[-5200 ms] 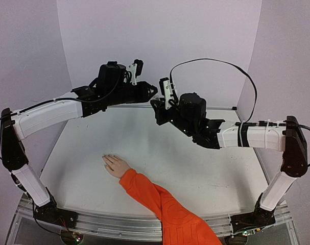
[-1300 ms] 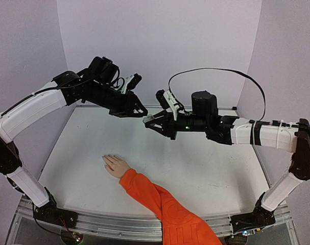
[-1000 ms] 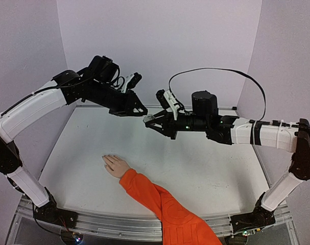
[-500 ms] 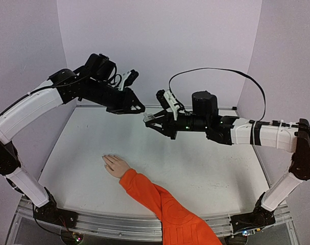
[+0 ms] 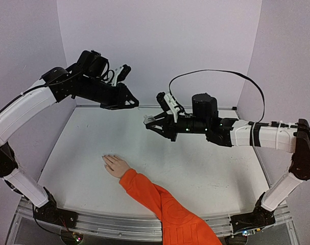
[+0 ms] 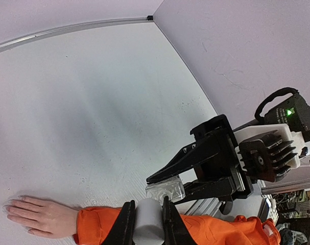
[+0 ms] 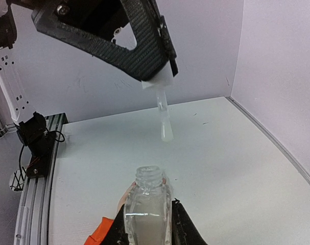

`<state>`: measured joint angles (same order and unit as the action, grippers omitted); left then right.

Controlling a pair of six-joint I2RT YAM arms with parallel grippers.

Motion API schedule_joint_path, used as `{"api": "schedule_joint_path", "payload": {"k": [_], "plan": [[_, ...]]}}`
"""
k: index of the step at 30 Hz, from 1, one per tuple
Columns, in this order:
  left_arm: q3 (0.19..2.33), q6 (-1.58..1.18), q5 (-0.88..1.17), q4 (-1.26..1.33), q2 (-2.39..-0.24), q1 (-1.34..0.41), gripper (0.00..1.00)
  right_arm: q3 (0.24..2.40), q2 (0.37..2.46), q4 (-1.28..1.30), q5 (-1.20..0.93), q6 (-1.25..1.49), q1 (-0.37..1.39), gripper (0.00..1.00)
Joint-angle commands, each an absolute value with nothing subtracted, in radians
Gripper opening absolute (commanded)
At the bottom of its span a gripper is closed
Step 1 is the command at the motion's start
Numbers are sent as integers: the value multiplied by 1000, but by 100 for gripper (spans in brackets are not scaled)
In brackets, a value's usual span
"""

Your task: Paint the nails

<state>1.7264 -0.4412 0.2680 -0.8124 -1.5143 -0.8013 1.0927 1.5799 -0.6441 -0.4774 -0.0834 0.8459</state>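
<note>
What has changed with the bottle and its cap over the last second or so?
The left tool, shut on the brush cap, drew up and leftward, away from the open bottle in the right tool, widening the gap. The right tool and the orange-sleeved hand stayed put.

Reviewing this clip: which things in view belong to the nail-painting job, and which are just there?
Job: nails on the orange-sleeved hand; open clear bottle, in right jaws; brush cap, in left jaws.
Just there: black cable; near-edge rail.
</note>
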Motion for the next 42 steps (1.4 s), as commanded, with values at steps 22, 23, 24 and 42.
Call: {"api": "schedule_joint_path", "payload": {"k": [22, 23, 24, 42], "plan": [[1139, -420, 560, -724, -1199, -445, 0, 895, 1284, -748, -358, -59, 779, 0], [1103, -407, 577, -721, -1187, -417, 0, 891, 1276, -737, -357, -62, 773, 0], [1071, -391, 596, -718, -1181, -393, 0, 889, 1268, -728, -353, -64, 767, 0], [876, -300, 548, -597, -1320, -260, 0, 926, 1223, -566, -324, -124, 693, 0]]}}
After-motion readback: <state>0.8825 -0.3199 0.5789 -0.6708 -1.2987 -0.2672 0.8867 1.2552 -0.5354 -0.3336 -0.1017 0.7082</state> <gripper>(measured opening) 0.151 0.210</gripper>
